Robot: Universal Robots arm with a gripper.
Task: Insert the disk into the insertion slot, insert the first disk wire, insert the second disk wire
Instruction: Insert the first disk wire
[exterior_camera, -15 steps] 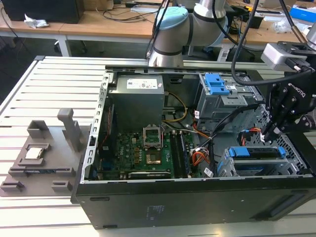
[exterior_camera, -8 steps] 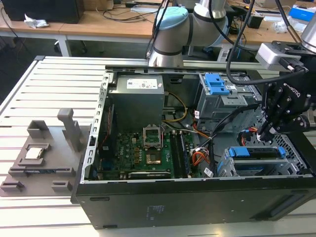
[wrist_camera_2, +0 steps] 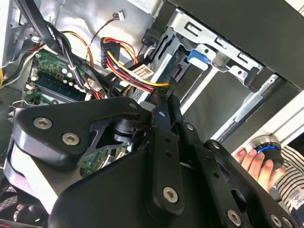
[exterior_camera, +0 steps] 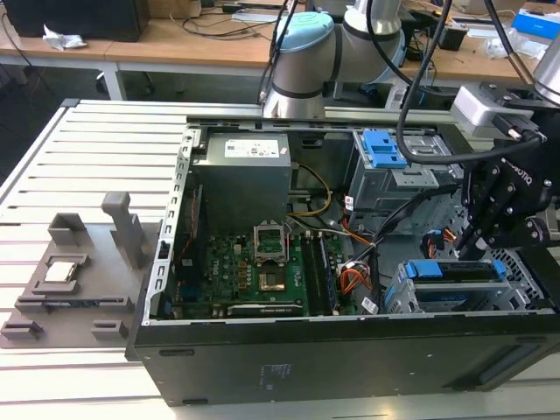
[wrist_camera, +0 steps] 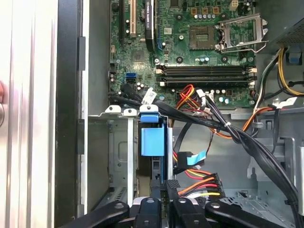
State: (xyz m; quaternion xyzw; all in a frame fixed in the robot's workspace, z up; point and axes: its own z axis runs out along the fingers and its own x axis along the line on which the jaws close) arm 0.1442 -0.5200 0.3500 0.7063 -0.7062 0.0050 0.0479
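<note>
The disk [exterior_camera: 451, 269], seen by its bright blue carrier, sits inside the insertion slot [exterior_camera: 404, 299], a low grey metal cage at the case's corner on the exterior view's right. In the first wrist view the carrier's blue tab [wrist_camera: 153, 140] stands up between the cage walls [wrist_camera: 118, 156]. My gripper [exterior_camera: 472, 245] hangs just above the disk's end. In both wrist views its fingers are shut on a black connector of a disk wire with yellow, red and black leads [wrist_camera_2: 135, 71] [wrist_camera: 203, 184], held close to the disk's end. A black connector with a light-blue tab lies loose beside it.
The open case holds a motherboard [exterior_camera: 262, 262], a power supply [exterior_camera: 241, 166] and a taller cage with a blue latch [exterior_camera: 385, 149]. Wire bundles [wrist_camera: 228, 128] cross above the slot. A grey fixture [exterior_camera: 70, 271] lies on the table. A person's hand [wrist_camera_2: 251, 161] rests on a round button.
</note>
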